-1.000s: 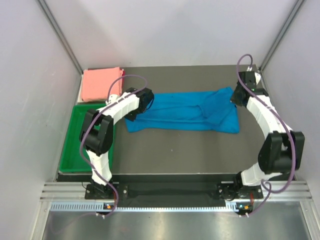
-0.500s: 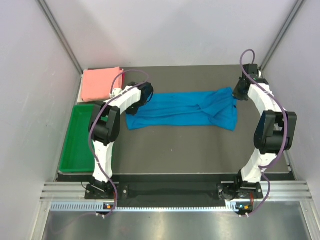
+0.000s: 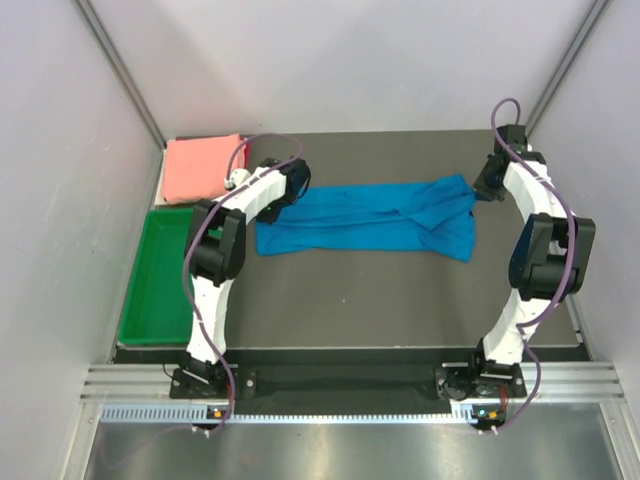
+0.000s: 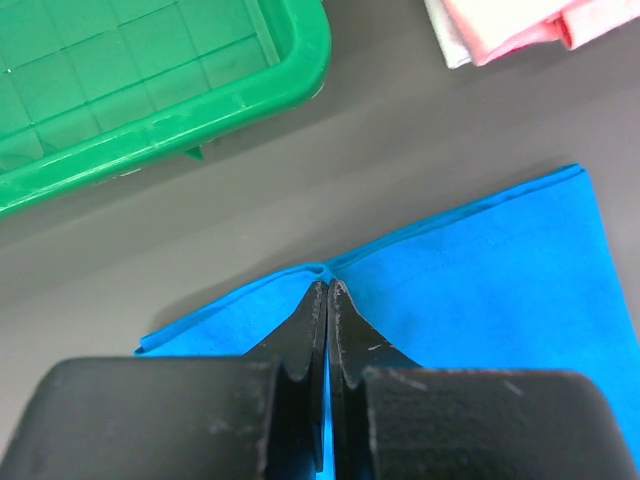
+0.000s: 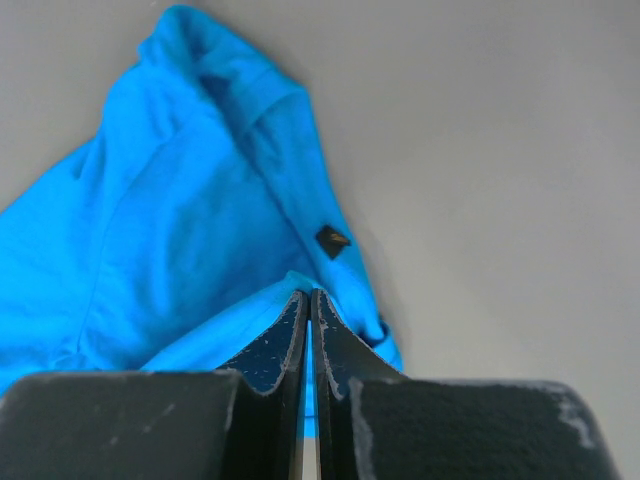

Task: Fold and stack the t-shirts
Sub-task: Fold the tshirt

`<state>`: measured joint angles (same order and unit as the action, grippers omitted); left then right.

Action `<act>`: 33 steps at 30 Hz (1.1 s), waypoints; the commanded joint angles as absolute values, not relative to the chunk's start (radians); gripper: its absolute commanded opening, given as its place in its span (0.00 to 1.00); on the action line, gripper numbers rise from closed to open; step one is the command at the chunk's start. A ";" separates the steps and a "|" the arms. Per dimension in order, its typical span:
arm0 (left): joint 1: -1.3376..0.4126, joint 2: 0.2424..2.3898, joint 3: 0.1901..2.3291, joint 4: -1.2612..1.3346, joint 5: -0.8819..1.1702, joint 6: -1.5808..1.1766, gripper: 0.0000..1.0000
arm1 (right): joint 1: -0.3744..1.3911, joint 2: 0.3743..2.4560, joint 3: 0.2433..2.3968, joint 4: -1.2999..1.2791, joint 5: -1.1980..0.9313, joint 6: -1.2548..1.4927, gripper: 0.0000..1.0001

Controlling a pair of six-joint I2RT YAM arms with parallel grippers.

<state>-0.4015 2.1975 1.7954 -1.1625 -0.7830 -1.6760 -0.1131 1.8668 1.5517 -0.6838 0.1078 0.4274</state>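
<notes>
The bright blue t-shirt lies stretched in a long band across the dark table, from left to right. My left gripper is shut on its upper left edge; in the left wrist view the blue cloth is pinched between the closed left gripper. My right gripper is shut on the shirt's upper right end, and the right wrist view shows blue fabric caught at the right gripper. The salmon pink t-shirt lies folded at the back left corner.
A green plastic tray sits at the table's left edge, in front of the pink shirt; its rim shows in the left wrist view. White walls close in the left and right sides. A metal rail runs along the near edge.
Both grippers have moved toward the back of the table with the blue shirt's ends, lowering it. The left arm has moved back and down; the right arm has reached further back.
</notes>
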 commanded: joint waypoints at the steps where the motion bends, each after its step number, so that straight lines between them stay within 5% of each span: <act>1: -0.396 2.198 1.822 -1.200 -0.816 -1.675 0.00 | -0.141 1.781 1.551 -0.672 0.141 0.428 0.00; 18: -0.394 2.246 1.855 -1.135 -0.819 -1.615 0.00 | -0.161 1.952 1.704 -0.618 0.035 0.374 0.00; 20: -0.394 2.240 1.865 -1.137 -0.833 -1.594 0.07 | -0.160 1.977 1.727 -0.617 -0.032 0.358 0.00; 23: -0.396 2.226 1.905 -1.198 -0.848 -1.585 0.32 | -0.160 2.020 1.755 -0.630 -0.093 0.347 0.07; 25: -0.406 2.189 1.927 -1.210 -0.870 -1.536 0.40 | -0.160 2.034 1.786 -0.704 -0.077 0.365 0.20; 30: -0.452 2.045 1.878 -1.131 -0.890 -1.398 0.43 | -0.190 1.849 1.585 -0.729 0.003 0.536 0.48; 33: -0.460 1.924 1.728 -0.979 -0.776 -1.241 0.42 | -0.212 1.697 1.406 -0.692 -0.040 0.625 0.48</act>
<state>-0.4419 2.0796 1.7977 -1.0927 -0.8158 -1.3972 -0.1787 1.8915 1.5234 -0.6949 -0.0284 0.5011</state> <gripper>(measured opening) 0.419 0.478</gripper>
